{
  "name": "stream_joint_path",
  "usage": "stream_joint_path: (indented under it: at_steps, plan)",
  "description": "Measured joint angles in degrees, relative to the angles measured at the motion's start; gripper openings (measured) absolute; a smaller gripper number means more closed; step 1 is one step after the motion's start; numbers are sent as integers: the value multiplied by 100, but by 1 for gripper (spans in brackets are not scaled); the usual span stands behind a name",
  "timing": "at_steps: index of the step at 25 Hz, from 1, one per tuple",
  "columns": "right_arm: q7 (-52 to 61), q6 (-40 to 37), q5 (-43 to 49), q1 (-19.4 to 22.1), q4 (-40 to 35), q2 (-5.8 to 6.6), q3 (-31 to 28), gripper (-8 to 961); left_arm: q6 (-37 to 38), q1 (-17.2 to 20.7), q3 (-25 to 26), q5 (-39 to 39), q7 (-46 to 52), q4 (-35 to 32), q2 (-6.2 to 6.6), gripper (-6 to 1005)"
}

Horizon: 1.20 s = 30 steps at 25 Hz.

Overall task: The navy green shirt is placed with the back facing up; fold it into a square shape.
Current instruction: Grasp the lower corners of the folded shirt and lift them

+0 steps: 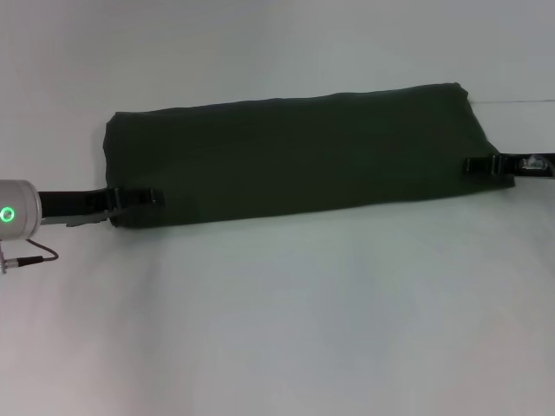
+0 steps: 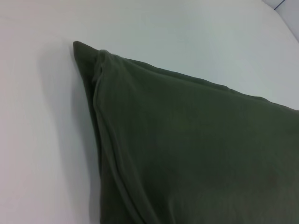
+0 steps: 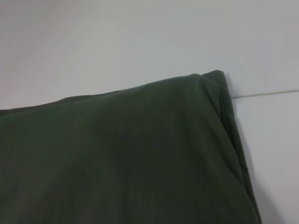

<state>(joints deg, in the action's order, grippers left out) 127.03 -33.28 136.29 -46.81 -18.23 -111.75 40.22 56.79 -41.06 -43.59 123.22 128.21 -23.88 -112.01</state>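
The navy green shirt (image 1: 295, 156) lies folded into a long plain dark band across the white table, tilted slightly up to the right. My left gripper (image 1: 143, 198) reaches in from the left and is open at the band's near left corner. My right gripper (image 1: 481, 164) comes in from the right and is open at the near right corner. The left wrist view shows the shirt (image 2: 196, 154) close up with its layered folded end edge. The right wrist view shows the shirt (image 3: 126, 154) with its other end. Neither wrist view shows fingers.
The white table (image 1: 277, 329) spreads wide in front of the shirt and behind it. A thin seam line (image 1: 520, 101) runs along the table at the far right, also seen as the seam line (image 3: 266, 93) past the shirt's end.
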Motion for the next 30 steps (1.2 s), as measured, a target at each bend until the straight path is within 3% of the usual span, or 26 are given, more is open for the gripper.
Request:
stream_joint_path:
  at_steps: [17, 18, 20, 24, 30]
  plan:
    - [-3, 7, -15, 16, 45, -35, -15, 750, 43, 19, -1, 0, 2, -12, -4, 888]
    - [-3, 11, -15, 16, 47, -42, -15, 749, 43, 20, -1, 0, 1, -12, -5, 854]
    - [-3, 30, -15, 15, 48, -64, -15, 678, 43, 19, -1, 0, -16, -11, -7, 787]
    - [-3, 58, -15, 14, 48, -90, -15, 537, 43, 3, -1, 0, -60, -11, -19, 774]
    - [4, 59, -15, 15, 48, -94, -15, 461, 50, -4, -1, 0, -72, -11, -23, 754]
